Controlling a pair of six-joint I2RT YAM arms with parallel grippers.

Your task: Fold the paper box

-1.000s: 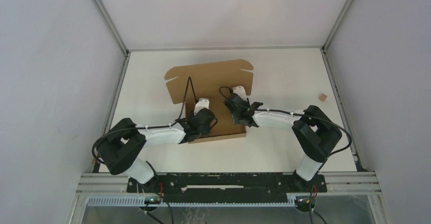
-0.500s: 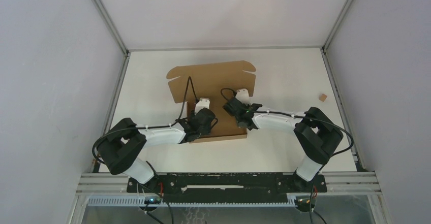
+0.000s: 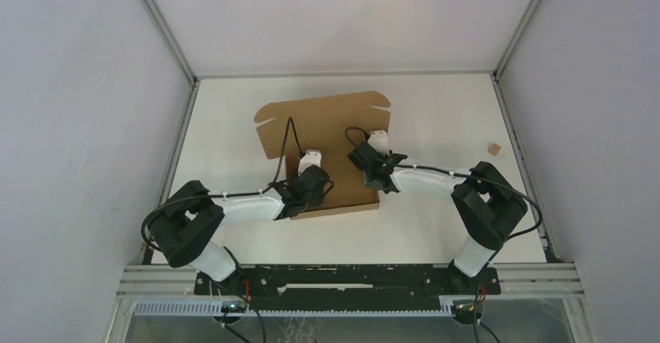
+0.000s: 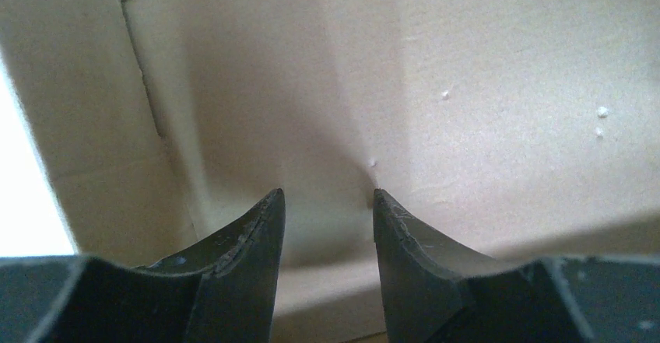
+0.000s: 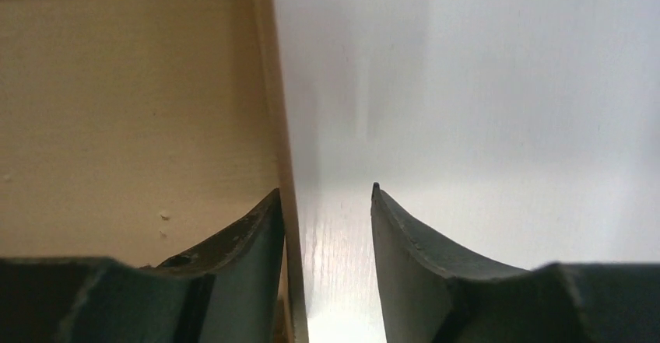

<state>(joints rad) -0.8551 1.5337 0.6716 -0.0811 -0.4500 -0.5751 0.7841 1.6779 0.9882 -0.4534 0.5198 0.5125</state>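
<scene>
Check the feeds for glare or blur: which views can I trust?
Top external: evenly lit and sharp. Left wrist: the paper box interior reads clearly, but the left edge is blown out white. Right wrist: the table glares white beside the box wall.

White table (image 5: 482, 86) shows between the jaws of the right gripper (image 5: 327, 199). Plain grey walls (image 3: 78, 125) stand well beyond, with metal rails (image 3: 342, 73) edging the table. Light is even.

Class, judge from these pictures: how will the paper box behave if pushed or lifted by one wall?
Probably light: the paper box is thin sheet, edge-on at the right hand. Its creased walls likely hinge rather than stay stiff. It may slide on the smooth table.
</scene>
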